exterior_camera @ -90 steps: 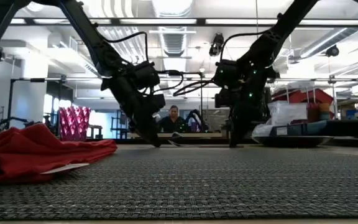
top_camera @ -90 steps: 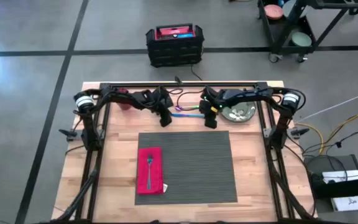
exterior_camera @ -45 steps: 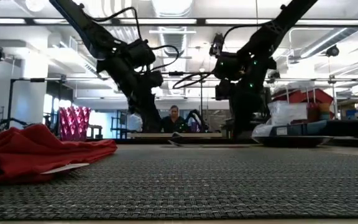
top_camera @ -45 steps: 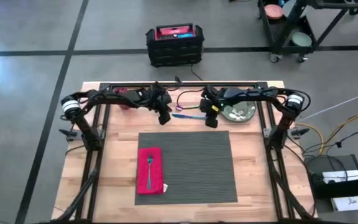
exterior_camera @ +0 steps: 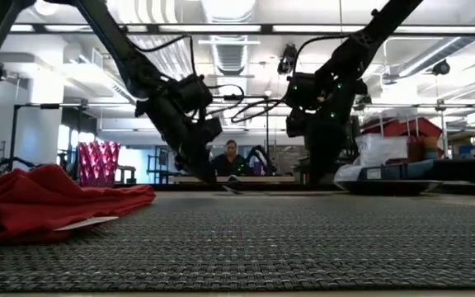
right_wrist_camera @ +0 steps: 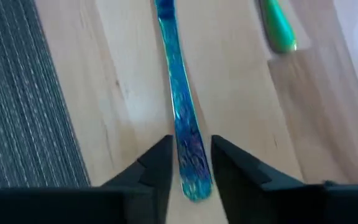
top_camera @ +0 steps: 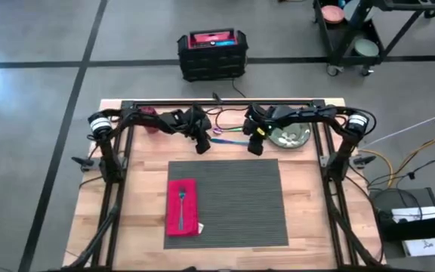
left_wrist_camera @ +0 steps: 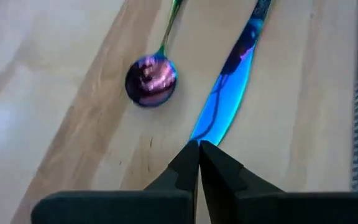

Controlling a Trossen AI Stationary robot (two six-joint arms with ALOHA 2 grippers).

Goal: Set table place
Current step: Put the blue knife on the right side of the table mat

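A dark grey ribbed placemat (top_camera: 229, 200) lies at the centre of the wooden table (top_camera: 308, 211), a red napkin (top_camera: 182, 206) with a fork (top_camera: 181, 201) on its left part. Beyond its far edge, the left gripper (left_wrist_camera: 199, 148), fingers pressed together, points at an iridescent knife (left_wrist_camera: 229, 93) beside a spoon (left_wrist_camera: 151, 79). The right gripper (right_wrist_camera: 189, 149), fingers parted, straddles the knife's other end.

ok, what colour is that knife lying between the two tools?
Iridescent blue, shading to purple; the knife shows best in the left wrist view.
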